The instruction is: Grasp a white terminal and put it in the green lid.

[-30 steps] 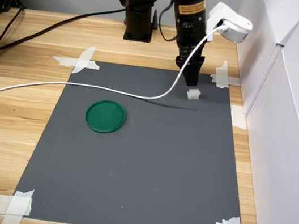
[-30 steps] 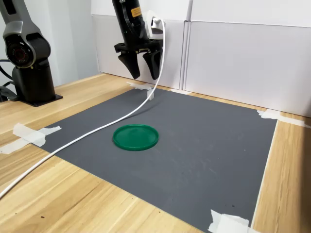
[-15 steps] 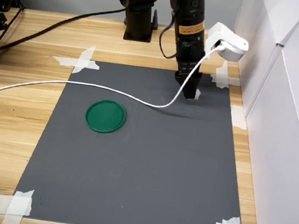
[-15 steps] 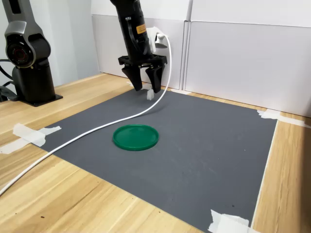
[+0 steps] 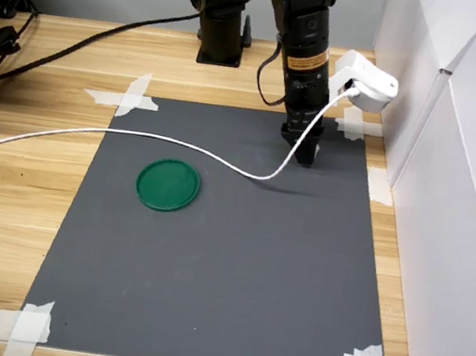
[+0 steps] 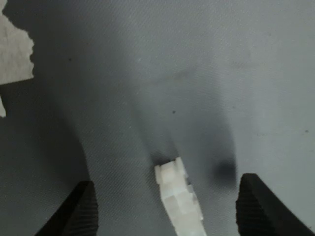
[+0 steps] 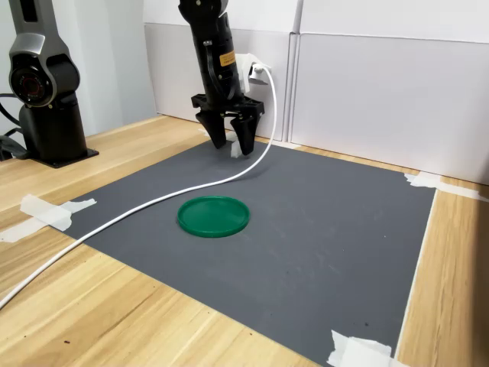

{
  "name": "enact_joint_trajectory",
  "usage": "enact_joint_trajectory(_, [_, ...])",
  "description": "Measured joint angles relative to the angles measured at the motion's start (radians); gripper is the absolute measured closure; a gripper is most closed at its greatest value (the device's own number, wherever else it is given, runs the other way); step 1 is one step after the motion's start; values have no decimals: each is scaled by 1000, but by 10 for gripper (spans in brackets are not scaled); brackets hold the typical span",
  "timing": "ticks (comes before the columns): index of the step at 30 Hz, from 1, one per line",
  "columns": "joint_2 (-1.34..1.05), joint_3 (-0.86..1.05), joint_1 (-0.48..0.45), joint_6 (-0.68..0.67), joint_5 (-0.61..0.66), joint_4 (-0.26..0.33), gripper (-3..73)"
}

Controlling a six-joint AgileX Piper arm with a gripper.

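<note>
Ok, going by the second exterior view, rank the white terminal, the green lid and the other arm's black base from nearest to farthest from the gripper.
1. White terminal: between the open fingers of the gripper.
2. Green lid: on the mat, nearer the camera.
3. Black base: far at the second exterior view's left, on the wood.

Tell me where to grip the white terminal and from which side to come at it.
Grip the white terminal across its two long ridged sides, coming straight down from above. It lies flat on the grey mat, and the open gripper already straddles it, one jaw on each side, so closing there should pinch its narrow width.
</note>
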Motion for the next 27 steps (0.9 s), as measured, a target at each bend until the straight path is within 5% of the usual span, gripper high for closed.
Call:
enact_joint_trajectory(6, [0, 0, 0, 4, -6, 0, 110])
enact_joint_trajectory(19, [0, -1, 0, 77, -14, 0, 595])
enact_joint_trajectory(27, [0, -1, 0, 108, -14, 0, 605])
